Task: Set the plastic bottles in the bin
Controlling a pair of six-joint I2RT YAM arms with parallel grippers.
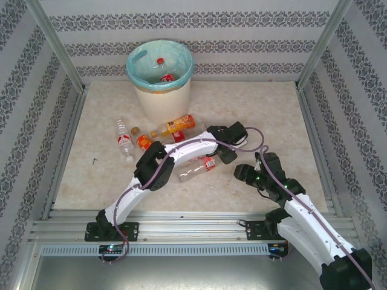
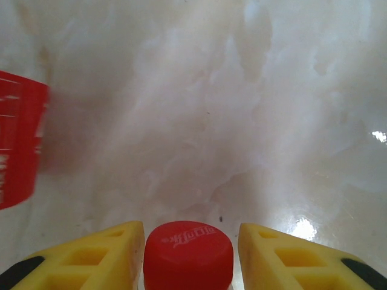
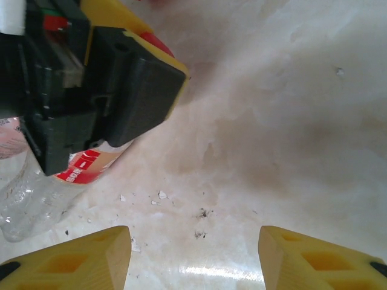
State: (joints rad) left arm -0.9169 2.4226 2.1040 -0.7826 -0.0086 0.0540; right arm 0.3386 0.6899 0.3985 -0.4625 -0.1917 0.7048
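The right gripper (image 3: 193, 237) hangs nearest, its fingers spread wide with nothing between them above the table (image 3: 290, 121). At its 11 o'clock the left gripper (image 2: 191, 229) is closing on a red-capped bottle (image 2: 187, 260) at the cap end. Loose plastic bottles (image 1: 178, 125) lie from 8 to 10 o'clock of the left gripper, and the bin (image 1: 158, 99) stands farthest, at its 11 o'clock.

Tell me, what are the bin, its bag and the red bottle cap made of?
The bin looks like hard plastic: smooth cream wall. Its bag seems thin plastic film, pale teal, crinkled over the rim. The bottle cap looks like glossy red plastic with raised lettering.
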